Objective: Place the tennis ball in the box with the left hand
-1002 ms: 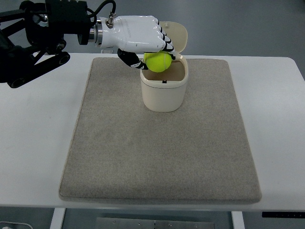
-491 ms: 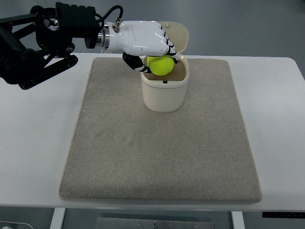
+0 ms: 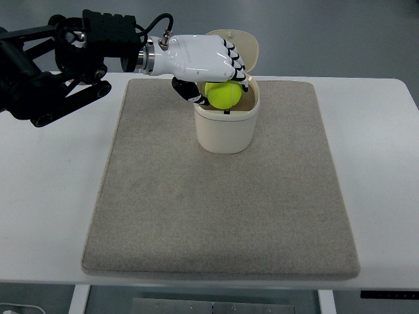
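Top view: the left robot hand (image 3: 208, 65) now sits a little further toward 3 o'clock than a second ago, fingers wrapped round the tennis ball (image 3: 222, 95), which hangs over the open box (image 3: 226, 124) on the mat (image 3: 216, 196), tabletop (image 3: 46, 196) beneath.

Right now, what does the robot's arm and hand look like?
The left hand is shiny white with a smooth rounded shell and black bands across the finger joints. A silver ring joins it to a black boxy wrist. A black cable loops over the wrist, and black struts form the arm.
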